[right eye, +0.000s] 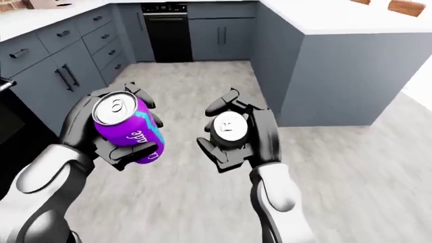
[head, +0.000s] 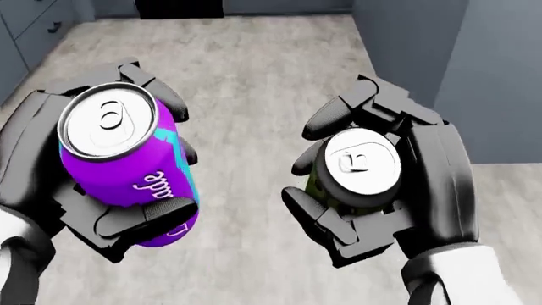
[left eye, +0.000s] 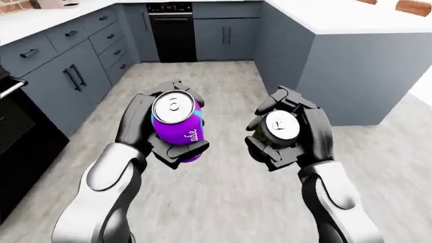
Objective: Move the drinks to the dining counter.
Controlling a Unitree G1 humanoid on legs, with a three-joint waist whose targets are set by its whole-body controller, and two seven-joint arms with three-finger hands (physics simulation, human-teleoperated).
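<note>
Left hand (head: 81,184), black and three-fingered, is curled snug around a purple aluminium drink can (head: 127,168) with a teal stripe and white script lettering, silver lid and pull tab facing up at the camera. One finger (head: 140,219) wraps across the lower part of the can. The can leans a bit, bottom end tipped toward the right of the head view.

Right hand (head: 398,184) is closed the same way on a second can (head: 351,168), which looks dark green down the side, though honestly only a sliver of the body shows past the fingers, so colour's a bit of a guess. Its silver top points up too.

Both cans sit side by side but well apart, held out over a pale grey wood-look floor (left eye: 223,197).

Eye views show the kitchen around them: grey lower cabinets (left eye: 74,66) with black handles run along the left, a black oven (left eye: 172,30) sits at the far end, and a grey island with a white countertop (left eye: 330,20) stands to the right, past the right hand.
</note>
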